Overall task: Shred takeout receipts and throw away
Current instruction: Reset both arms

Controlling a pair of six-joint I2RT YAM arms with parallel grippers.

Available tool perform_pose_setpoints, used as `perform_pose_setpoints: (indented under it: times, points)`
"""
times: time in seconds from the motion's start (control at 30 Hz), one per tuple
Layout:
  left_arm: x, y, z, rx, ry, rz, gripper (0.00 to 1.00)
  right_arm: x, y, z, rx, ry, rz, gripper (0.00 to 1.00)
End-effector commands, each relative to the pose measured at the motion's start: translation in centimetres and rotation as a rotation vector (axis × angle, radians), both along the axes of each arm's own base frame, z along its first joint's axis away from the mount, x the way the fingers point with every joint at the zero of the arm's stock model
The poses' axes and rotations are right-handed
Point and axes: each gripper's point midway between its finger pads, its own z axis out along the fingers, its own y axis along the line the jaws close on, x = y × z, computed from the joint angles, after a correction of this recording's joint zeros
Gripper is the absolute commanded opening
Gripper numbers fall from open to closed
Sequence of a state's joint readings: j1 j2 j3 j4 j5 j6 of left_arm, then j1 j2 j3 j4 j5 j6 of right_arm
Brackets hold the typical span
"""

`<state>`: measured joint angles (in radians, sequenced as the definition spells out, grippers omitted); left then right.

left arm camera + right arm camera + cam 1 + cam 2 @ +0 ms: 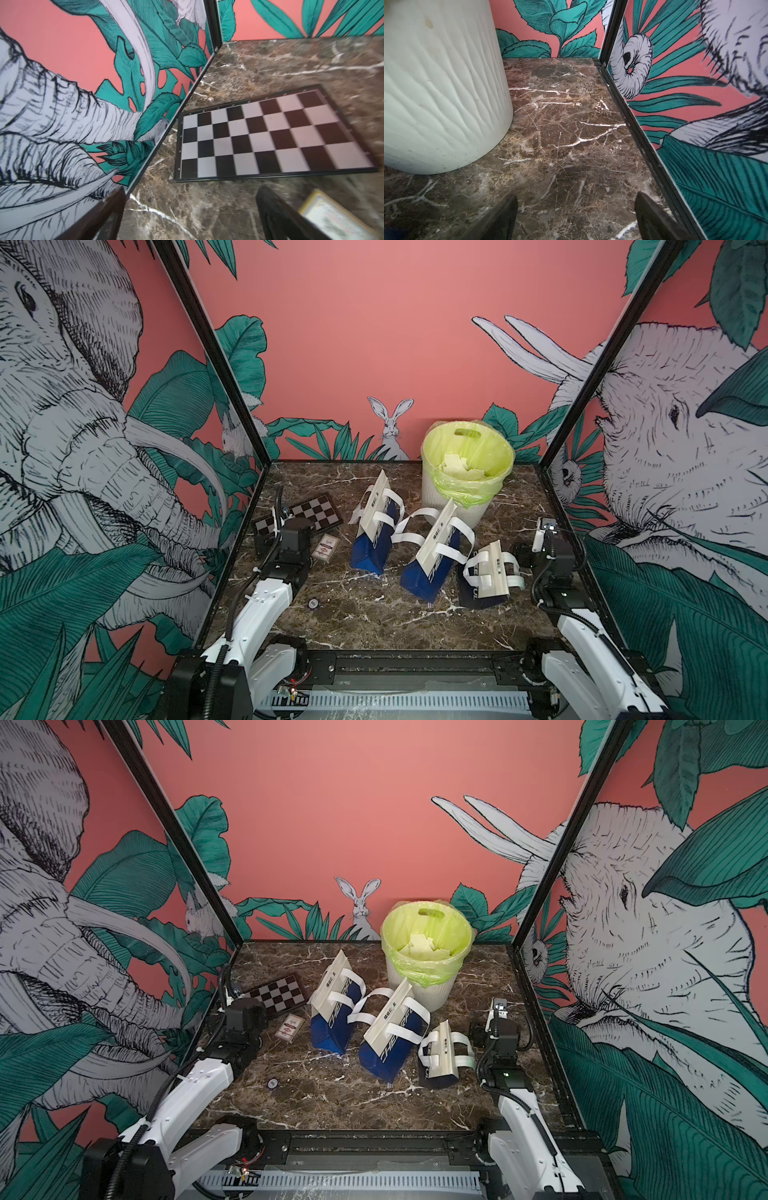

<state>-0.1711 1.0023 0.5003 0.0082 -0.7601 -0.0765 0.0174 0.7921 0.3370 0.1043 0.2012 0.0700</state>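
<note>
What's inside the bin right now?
Pale paper pieces lie piled in the bin, on its yellow-green liner. Anything beneath that pile, and the bin's bottom, is covered.

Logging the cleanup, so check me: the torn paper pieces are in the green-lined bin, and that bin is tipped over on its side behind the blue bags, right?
Not tipped: the bin stands upright, mouth up, as both top views show. The paper pieces do lie in its green liner, behind the blue bags.
</note>
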Motion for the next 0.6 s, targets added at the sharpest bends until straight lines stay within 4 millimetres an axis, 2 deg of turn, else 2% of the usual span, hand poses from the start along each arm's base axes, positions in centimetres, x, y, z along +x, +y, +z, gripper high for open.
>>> perform_pose_setpoints:
  times: [0.0, 0.13, 0.2, 0.3, 0.5, 0.57]
  points:
    - [0.0, 0.9, 1.0, 0.035, -0.113, 0.041, 0.99, 1.1, 0.2, 0.2, 0.038, -0.095, 0.006, 0.87]
    - [0.6, -0.8, -1.6, 0.030, -0.117, -0.100, 0.99, 1.9, 0.7, -1.7, 0.051, -0.123, 0.034, 0.87]
    - [1.0, -1.3, -2.3, 0.038, -0.135, -0.142, 0.99, 2.7, 1.0, -2.5, 0.037, -0.107, 0.055, 0.87]
    - [2.0, -1.8, -2.8, 0.026, -0.158, -0.171, 0.99, 4.6, 1.2, -2.5, 0.001, -0.086, 0.083, 0.87]
    - [5.4, -4.9, -2.9, -0.008, -0.207, -0.342, 0.99, 8.1, 1.4, -2.4, -0.014, -0.099, 0.103, 0.88]
    - [6.5, -5.8, -3.2, -0.020, -0.209, -0.389, 1.00, 8.9, 1.8, -3.3, -0.003, -0.098, 0.119, 0.89]
